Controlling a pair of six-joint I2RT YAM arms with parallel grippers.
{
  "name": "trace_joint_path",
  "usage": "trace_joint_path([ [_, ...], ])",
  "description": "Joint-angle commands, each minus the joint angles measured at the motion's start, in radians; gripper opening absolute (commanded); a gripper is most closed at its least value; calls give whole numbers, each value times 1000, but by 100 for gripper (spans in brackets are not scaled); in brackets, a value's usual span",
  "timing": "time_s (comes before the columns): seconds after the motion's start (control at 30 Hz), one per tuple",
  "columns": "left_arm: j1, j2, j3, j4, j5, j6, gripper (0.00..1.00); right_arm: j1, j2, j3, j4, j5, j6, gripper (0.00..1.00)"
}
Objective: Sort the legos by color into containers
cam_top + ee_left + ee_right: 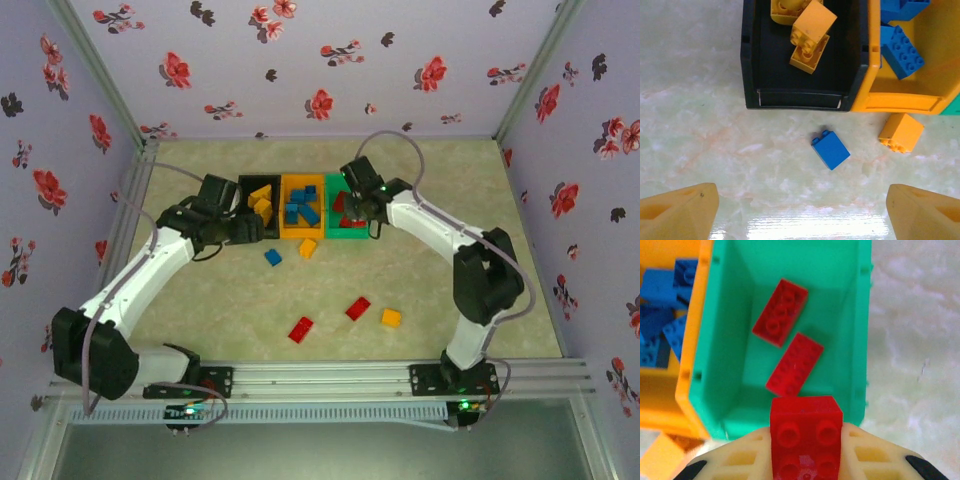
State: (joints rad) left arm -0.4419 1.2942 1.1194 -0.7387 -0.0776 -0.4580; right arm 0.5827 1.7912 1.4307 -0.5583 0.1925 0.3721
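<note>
Three bins stand in a row at the table's middle: black (244, 190), orange (300, 233) and green (348, 238). My right gripper (806, 450) is shut on a red lego (806, 415) over the near end of the green bin (737, 365), where two red legos (780, 311) lie. My left gripper (802, 215) hangs open in front of the black bin (772, 70), which holds yellow legos (812, 27). A loose blue lego (830, 150) and a yellow one (901, 132) lie on the table just ahead of its fingers (682, 212). Several blue legos (900, 47) sit in the orange bin (900, 102).
Two red legos (300, 329) (358, 309) and a yellow one (390, 318) lie loose on the near half of the table. Flowered walls close in the back and both sides. The arm bases sit on a rail (320, 378) at the near edge.
</note>
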Motion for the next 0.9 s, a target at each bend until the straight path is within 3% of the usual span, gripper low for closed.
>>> trace_joint_path([
  [0.0,-10,-40,-24,-46,-8,-11,87,-20,76,100,3,35,-31,24],
  [0.2,-31,-75,-49,-58,-7,-20,87,-68,186,205,-3,18,-24,26],
  [0.33,-42,-83,-52,-65,-8,-23,87,-88,239,263,-28,2,-25,51],
  [0.47,-58,-87,-56,-69,-7,-26,88,-89,220,241,-12,-14,-20,62],
  [0.67,-69,-75,-66,-56,-7,-34,88,-87,136,149,18,-22,8,64],
  [0.87,-94,-38,-68,-27,-8,-45,88,-87,-51,-74,132,-38,109,66],
])
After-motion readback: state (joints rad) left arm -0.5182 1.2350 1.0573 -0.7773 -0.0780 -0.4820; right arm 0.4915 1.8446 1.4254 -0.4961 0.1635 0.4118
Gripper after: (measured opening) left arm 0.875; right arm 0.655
